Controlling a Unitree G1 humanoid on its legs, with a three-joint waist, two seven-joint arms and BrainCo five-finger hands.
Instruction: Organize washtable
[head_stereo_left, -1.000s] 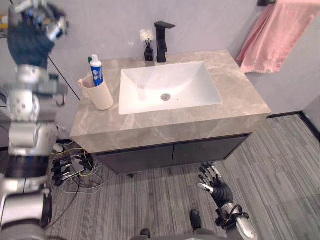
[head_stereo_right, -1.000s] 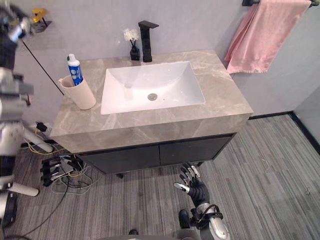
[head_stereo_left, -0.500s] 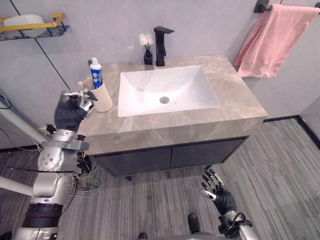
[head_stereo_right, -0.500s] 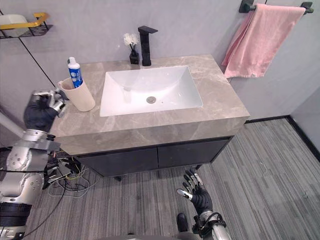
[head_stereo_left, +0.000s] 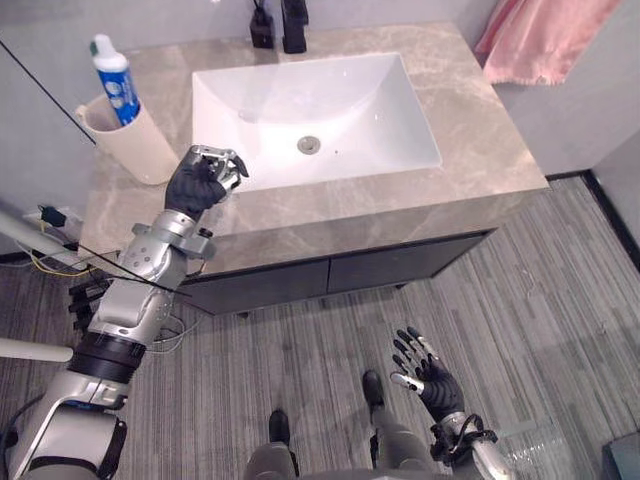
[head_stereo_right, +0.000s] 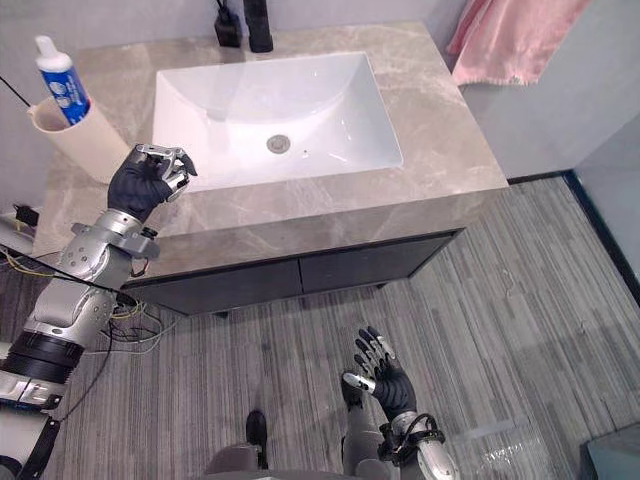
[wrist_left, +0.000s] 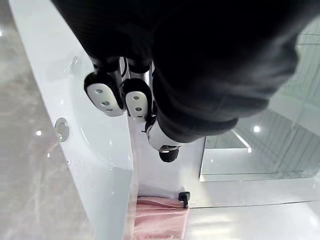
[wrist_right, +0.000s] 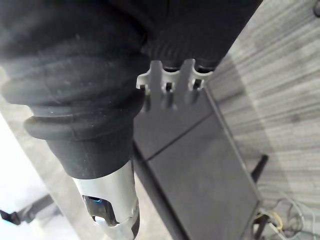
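Note:
A marble washtable (head_stereo_left: 478, 120) holds a white sink (head_stereo_left: 330, 95). At its left side stands a cream cup (head_stereo_left: 135, 150) with a blue-and-white toothpaste tube (head_stereo_left: 113, 68) upright in it. My left hand (head_stereo_left: 203, 180) hovers over the counter between the cup and the sink's left rim. Its fingers (wrist_left: 105, 95) are curled and I see nothing in them. My right hand (head_stereo_left: 430, 376) hangs low over the floor in front of the cabinet, fingers spread open and holding nothing.
A black faucet (head_stereo_left: 293, 12) and a small dark bottle (head_stereo_left: 262, 25) stand behind the sink. A pink towel (head_stereo_left: 545, 35) hangs on the wall at the right. Dark cabinet doors (wrist_right: 200, 170) sit under the counter. Loose cables (head_stereo_left: 60, 225) lie on the floor to the left.
My left hand has come down from up by the wall shelf to the counter beside the sink. The camera has tipped downward. The right hand has stayed low.

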